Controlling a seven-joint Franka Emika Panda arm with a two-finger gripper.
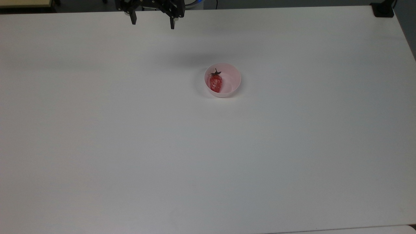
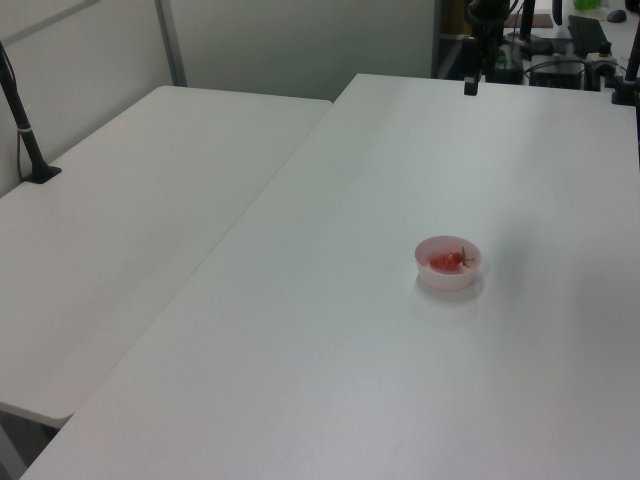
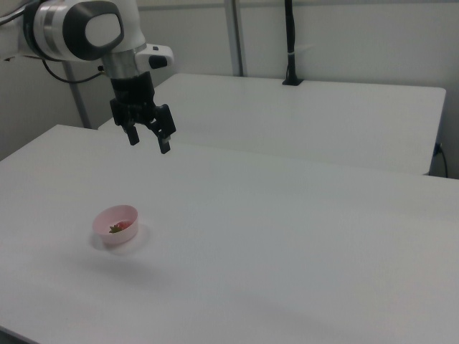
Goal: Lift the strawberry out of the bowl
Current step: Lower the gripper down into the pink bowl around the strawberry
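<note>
The claw [image 3: 149, 142] hung released, fingers spread, high above the worktop [image 3: 287, 229]; one strawberry [image 1: 215, 82] lay in one bowl [image 1: 234, 75].

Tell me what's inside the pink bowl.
One strawberry lies in the bowl, toward the top view's left side, green cap pointing to the table's far edge. The rest of the bowl's floor is bare. Whatever sits beneath the strawberry is hidden.

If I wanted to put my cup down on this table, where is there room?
Nearly everywhere: the white table is bare on all sides of the small pale pink plastic bowl holding the red strawberry. Avoid the far edge under the open black claw.
</note>
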